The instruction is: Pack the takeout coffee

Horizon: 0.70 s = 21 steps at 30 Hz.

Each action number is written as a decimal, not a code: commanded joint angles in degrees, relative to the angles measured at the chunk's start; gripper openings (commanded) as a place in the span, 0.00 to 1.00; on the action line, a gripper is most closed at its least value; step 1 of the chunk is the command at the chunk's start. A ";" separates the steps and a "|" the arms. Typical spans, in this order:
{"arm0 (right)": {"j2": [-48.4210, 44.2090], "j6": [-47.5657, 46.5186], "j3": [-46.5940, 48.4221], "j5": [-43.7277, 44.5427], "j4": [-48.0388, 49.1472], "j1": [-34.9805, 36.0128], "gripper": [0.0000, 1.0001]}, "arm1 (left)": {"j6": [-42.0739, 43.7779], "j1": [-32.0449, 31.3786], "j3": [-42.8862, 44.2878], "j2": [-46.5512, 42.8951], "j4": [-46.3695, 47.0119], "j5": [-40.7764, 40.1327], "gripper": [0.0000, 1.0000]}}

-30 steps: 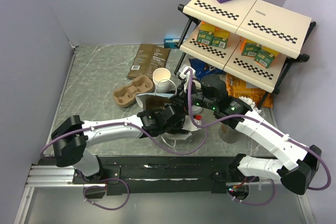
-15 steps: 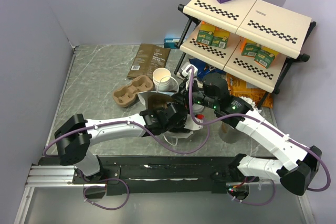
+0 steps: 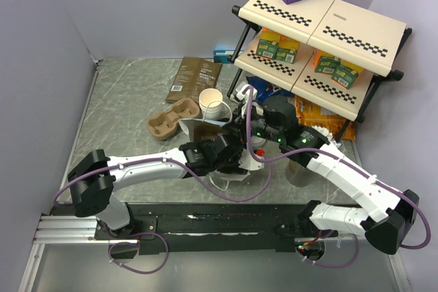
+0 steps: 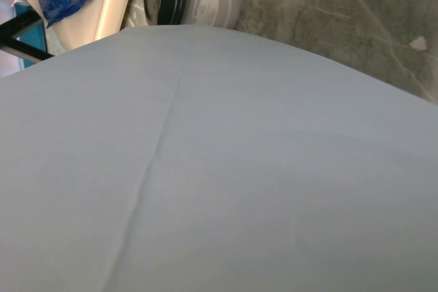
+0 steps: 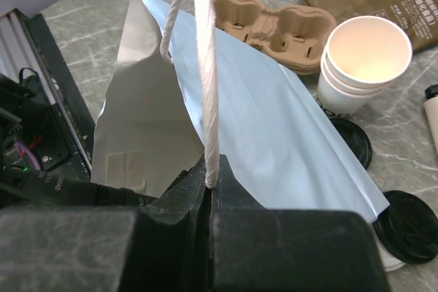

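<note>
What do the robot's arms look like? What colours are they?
The left arm and right arm are made of smooth white tube-shaped pieces joined by chunky black joints, with bulky black bases. A thin purple cable loops along each arm. Tiny green lights glow near the wrists. The right hand is black, with two blocky, flat-faced fingers.

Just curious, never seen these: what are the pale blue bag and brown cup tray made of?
Bag: seemingly paper, matte pale blue, holding sharp creases. Cup tray: probably moulded pulp, rough matte brown, softly rounded wells.
</note>
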 commanded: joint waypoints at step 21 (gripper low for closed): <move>-0.31 2.20 -0.10 -7.10 2.28 1.34 0.00 | -0.95 1.51 -3.00 -3.98 -0.76 12.59 0.78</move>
